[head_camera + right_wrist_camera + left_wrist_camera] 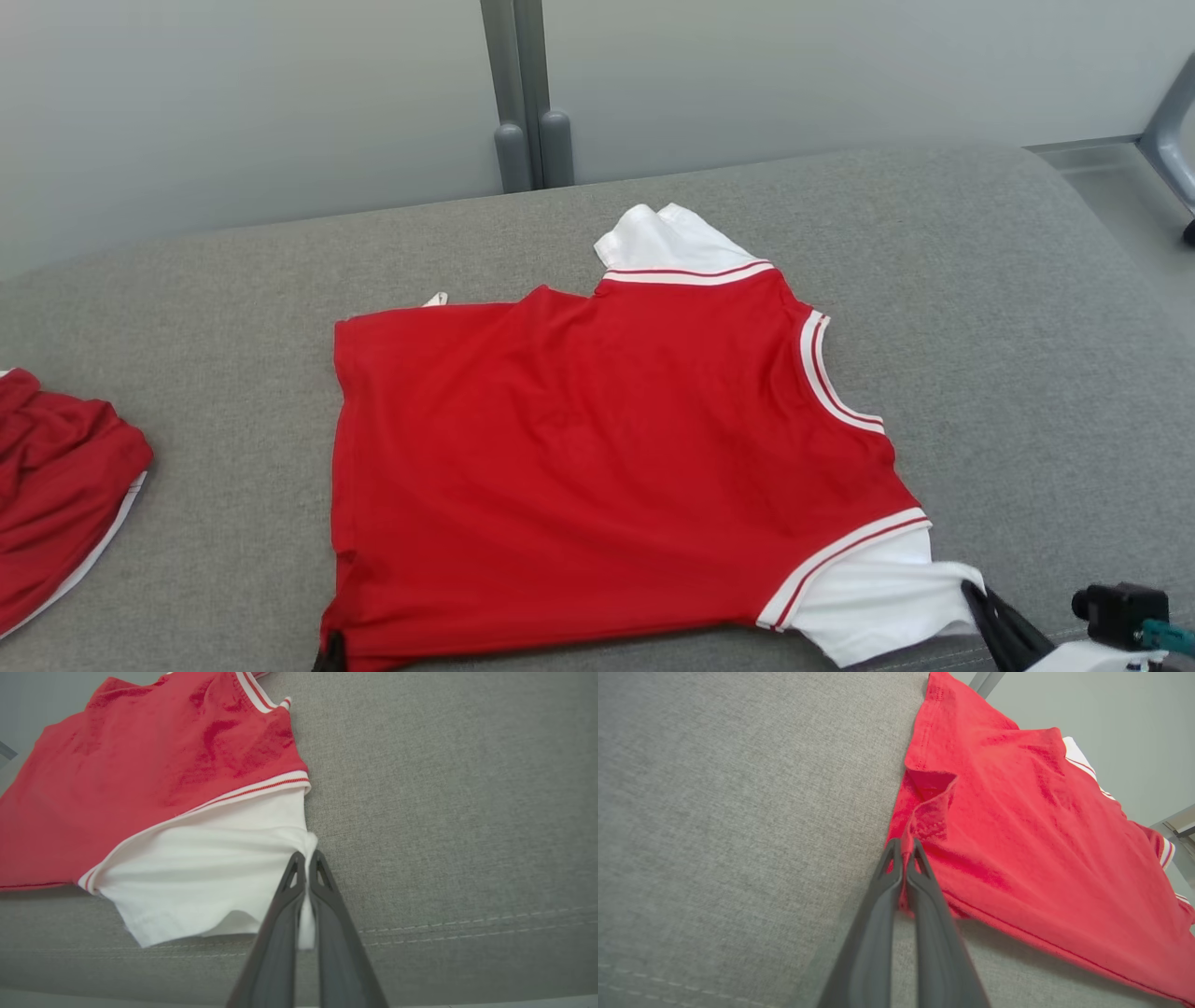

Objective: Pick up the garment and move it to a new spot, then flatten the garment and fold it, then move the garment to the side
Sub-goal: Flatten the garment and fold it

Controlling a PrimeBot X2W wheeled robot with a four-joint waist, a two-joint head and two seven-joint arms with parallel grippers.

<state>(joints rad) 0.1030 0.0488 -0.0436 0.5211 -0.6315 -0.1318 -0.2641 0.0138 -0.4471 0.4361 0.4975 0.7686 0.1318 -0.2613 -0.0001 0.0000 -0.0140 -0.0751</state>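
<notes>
Because the grey cushion [980, 308] gives a broad, soft bed, the garment [597, 448], a red jersey with white sleeves and striped trim, lies spread almost flat across the cushion's middle, hem toward the cushion's left and neck toward its right. A second red cloth [56, 485] sits bunched at the cushion's left edge, well apart. The near sleeve [878, 597] spills toward the cushion's front edge, and there the right gripper [307, 858] is pinched shut on a fold of its white cuff. Further left along that front edge, the left gripper [903, 851] is clamped on the hem corner [924, 812]. The fabric looks thin, light and limp, so it should sag between the two holds and crease easily. Stitched hems and cuffs are probably the surest places to grip, since a single layer could slide out of such narrow fingers.
</notes>
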